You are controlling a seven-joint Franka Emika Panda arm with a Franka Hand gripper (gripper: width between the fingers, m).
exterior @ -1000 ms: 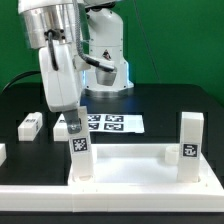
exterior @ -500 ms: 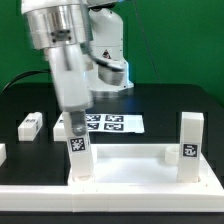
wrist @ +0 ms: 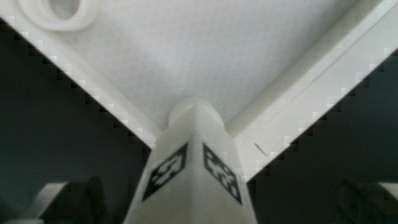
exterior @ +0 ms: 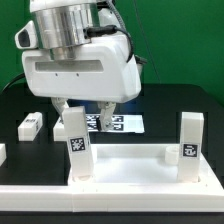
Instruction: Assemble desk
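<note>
The claw (exterior: 84,118) has turned and spread wide, letting go of the leg (exterior: 78,148), which stands upright alone in the tabletop (exterior: 125,168) corner, likely seated.

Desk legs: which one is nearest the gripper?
The upright leg at the exterior view's left, directly beneath the open gripper; the other upright leg stands at that view's right, and the loose leg lies flat.

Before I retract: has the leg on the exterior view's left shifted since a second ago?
No. The leg stands upright in the same tabletop corner, equally near the marker board behind it.
</note>
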